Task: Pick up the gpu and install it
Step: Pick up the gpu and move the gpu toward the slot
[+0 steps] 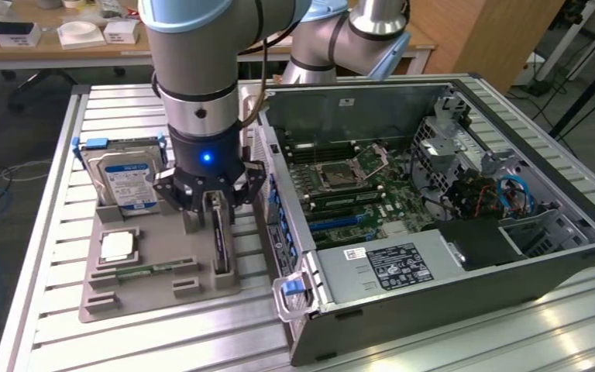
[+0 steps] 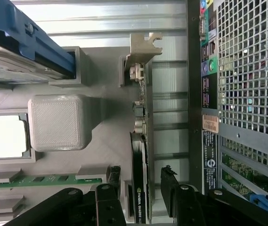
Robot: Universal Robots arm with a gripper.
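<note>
While the slotted metal table (image 1: 122, 108) carries both the open computer case (image 1: 421, 310) and the grey parts tray (image 1: 142, 298) beside it, the work sits at the tray. The hard drive (image 1: 124, 182) stands on edge at the tray's far end. The gpu (image 1: 220, 236) stands on edge in its tray slot, on the side nearest the case.

The gripper (image 1: 213, 203) hangs directly over the card, jaws spread wide and holding nothing. In the wrist view one dark finger (image 2: 110, 195) lies on each flat side of the gpu (image 2: 139, 179), with a gap showing on both sides.

Judgement: the grasp is not yet made. A good grasp needs the card centred between the pads and a squeeze on its flat faces, well apart from the pale bracket (image 2: 143, 47). The lift should then run straight out of the slot, since a tilt could bind the card against the tray walls.
</note>
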